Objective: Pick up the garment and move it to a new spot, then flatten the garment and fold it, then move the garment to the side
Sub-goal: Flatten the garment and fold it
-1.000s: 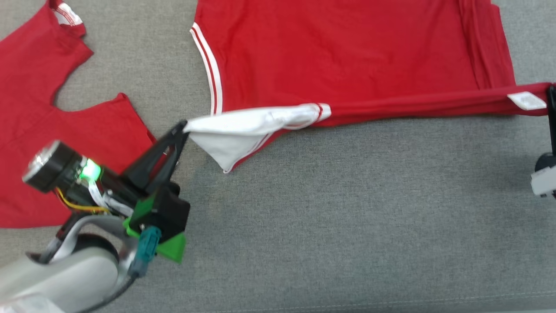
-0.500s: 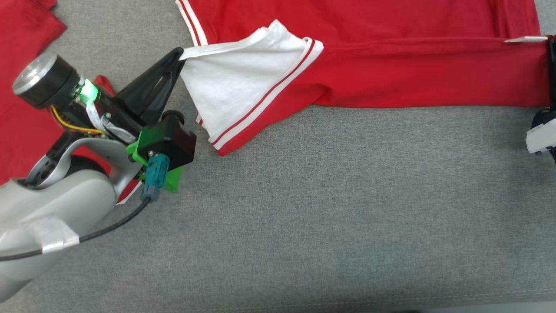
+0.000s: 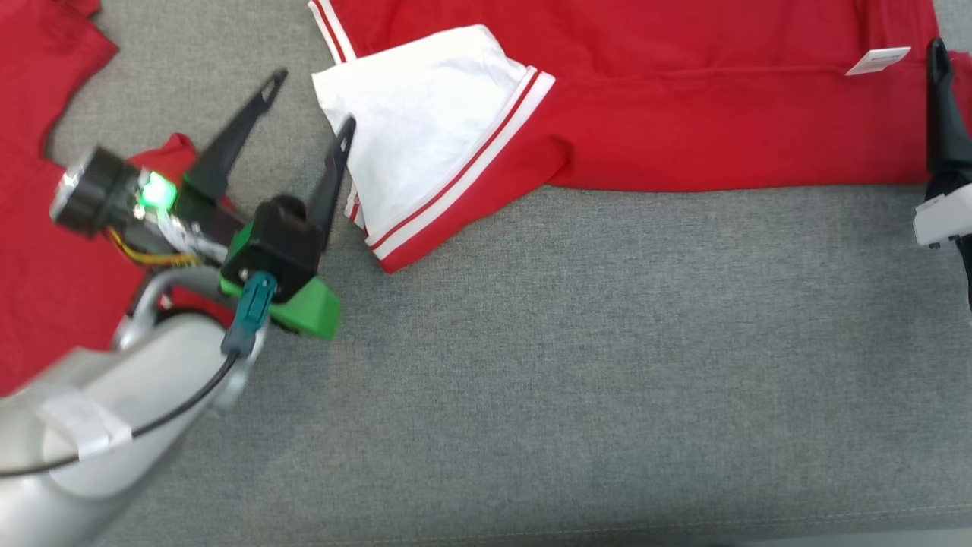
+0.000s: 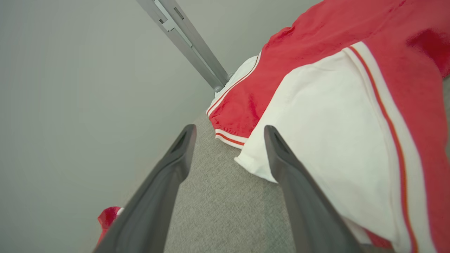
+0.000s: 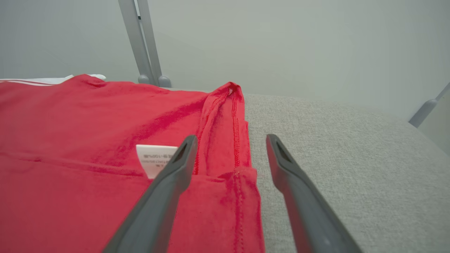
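At the upper left of the head view, the left gripper (image 3: 310, 102) stood released, its two fingers spread and holding nothing. In the left wrist view, bare grey tabletop (image 4: 218, 211) lay between them. One finger (image 3: 334, 171) lay at the corner of the white sleeve (image 3: 425, 144); whether it touched the cloth could not be told.

At the right edge of the head view one dark finger of the right gripper (image 5: 231, 137) pointed up over the garment's end. That gripper was released too. In the right wrist view its fingers straddled the stitched side hem (image 5: 235, 140) with nothing pinched, one finger crossing the white label (image 5: 153, 158), the other over bare grey fabric.

The garment (image 3: 683, 114), red with white stripes at the sleeve, lay along the far side of the tabletop. Its near edge was doubled over into a long flat fold running from the sleeve to the label.

A second red garment (image 3: 45, 258) lay well apart at the far left, partly under the left arm. Grey posts (image 5: 144, 42) rose behind the tabletop against a pale wall.
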Controlling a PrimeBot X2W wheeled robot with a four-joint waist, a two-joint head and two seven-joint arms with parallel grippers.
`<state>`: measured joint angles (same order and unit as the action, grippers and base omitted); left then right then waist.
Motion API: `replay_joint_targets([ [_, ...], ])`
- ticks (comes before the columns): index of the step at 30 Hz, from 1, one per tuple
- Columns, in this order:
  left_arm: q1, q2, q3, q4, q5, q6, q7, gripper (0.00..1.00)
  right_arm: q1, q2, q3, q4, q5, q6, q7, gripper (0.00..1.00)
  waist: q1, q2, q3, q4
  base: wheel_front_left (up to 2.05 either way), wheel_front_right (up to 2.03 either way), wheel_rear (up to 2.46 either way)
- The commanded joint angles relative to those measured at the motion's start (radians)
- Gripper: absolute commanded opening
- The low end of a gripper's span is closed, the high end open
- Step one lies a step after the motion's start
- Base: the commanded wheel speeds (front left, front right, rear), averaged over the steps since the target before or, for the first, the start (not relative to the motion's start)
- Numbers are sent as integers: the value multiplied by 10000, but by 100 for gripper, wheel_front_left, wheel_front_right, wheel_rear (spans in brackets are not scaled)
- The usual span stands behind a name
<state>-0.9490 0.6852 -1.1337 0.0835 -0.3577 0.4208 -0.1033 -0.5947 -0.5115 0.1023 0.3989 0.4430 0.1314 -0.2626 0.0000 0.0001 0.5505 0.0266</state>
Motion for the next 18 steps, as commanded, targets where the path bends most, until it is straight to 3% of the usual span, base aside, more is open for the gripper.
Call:
replay_joint_targets([
  [1,663,-92,166,-251,-563,235,-198,100,399,89,-208,-230,-97,-14,-29,100,0,-1,-383,-16,0,0,0],
  [5,2261,-398,573,-834,-2172,455,-742,100,1075,384,-801,-907,-212,-12,-29,100,0,-1,-836,19,0,0,0],
  [10,3860,-984,955,-614,-3876,124,-1179,100,1860,741,-1054,-1319,-280,-12,-29,100,0,-1,-1353,-34,0,0,0],
  [18,3891,-1559,1014,931,-4300,-541,-1380,100,2355,991,-930,-1248,-383,-12,-29,100,0,-1,-1658,-243,0,0,0],
])
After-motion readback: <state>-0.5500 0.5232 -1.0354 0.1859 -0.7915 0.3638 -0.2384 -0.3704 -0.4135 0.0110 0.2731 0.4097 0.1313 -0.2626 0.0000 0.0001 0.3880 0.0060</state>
